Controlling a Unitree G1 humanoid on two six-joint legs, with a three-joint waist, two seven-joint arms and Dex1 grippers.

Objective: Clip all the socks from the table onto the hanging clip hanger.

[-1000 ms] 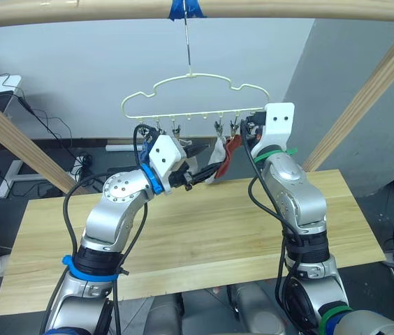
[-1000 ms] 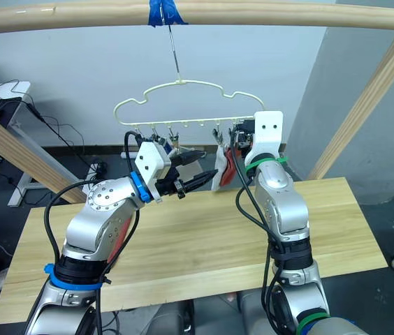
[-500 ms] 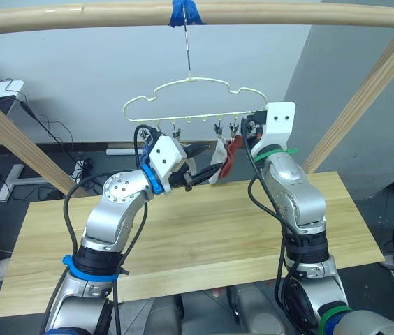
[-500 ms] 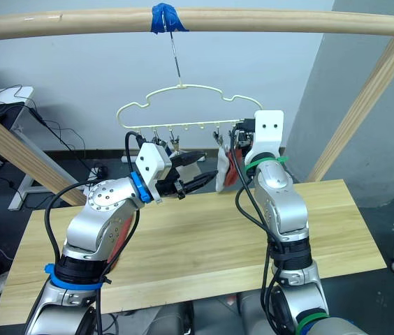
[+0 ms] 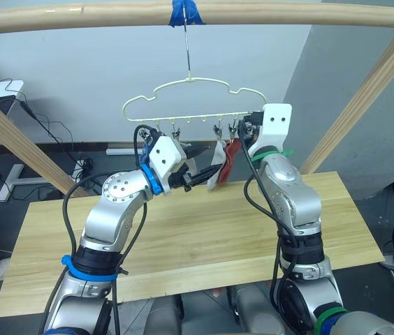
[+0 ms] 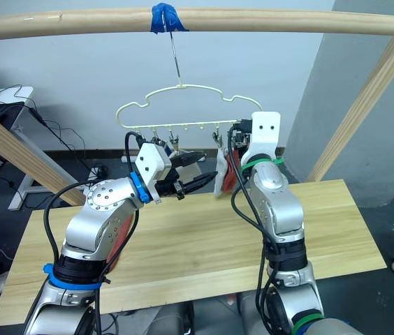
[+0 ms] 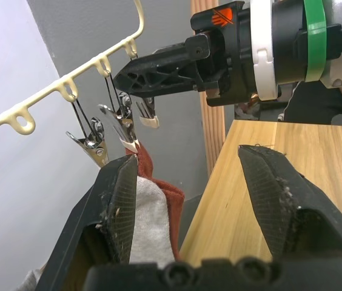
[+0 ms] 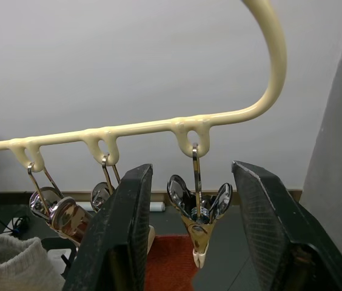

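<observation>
Above the pale plank table, both claws gape beside the clip hanger; grey wall behind

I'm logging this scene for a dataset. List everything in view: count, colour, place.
Pale yellow-green wire clip hanger: one, hung by its hook from the wooden bar.
Thick wooden frame bar: one, light wood, overhead, blue tape at the hook.
Knit socks: one rust-red, one light grey, one blue, one more light one, hanging below the hanger's clips; one red, on the table behind the left arm.
Light wooden plank table: one, beneath the hanger.
Cables: black, on the floor behind, left.
Left claw: open, beside the socks.
Right claw: open, around the end metal clip.
</observation>
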